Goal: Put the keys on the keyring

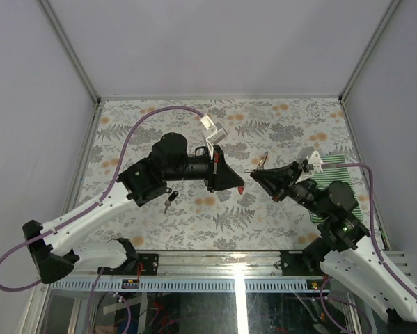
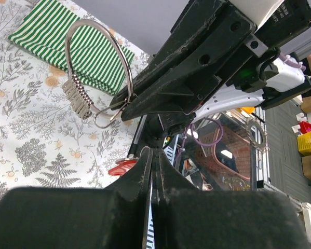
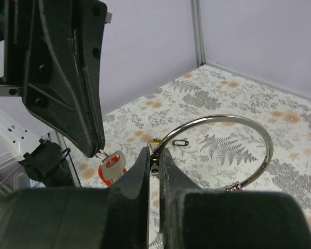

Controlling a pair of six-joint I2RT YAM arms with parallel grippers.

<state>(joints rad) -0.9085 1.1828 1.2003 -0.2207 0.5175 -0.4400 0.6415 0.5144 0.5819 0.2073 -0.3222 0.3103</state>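
My right gripper (image 1: 254, 175) is shut on the silver wire keyring (image 3: 225, 122) and holds it above the table; its fingertips (image 3: 154, 155) pinch the ring at its clasp end. The ring also shows in the left wrist view (image 2: 95, 67). My left gripper (image 1: 240, 185) is shut on the red-tagged key (image 3: 110, 167), which hangs from its tip just left of the ring. Its red tag shows beside my left fingers (image 2: 121, 167). A yellow tag (image 3: 156, 140) shows just behind the right fingertips. A black-tagged key (image 1: 170, 200) lies on the table under the left arm.
A green striped cloth (image 1: 342, 175) lies at the right, under the right arm. A white bracket (image 1: 214, 129) sits on the left gripper. A small black clip (image 3: 180, 142) lies on the floral table cover (image 1: 278, 216). Grey walls enclose three sides.
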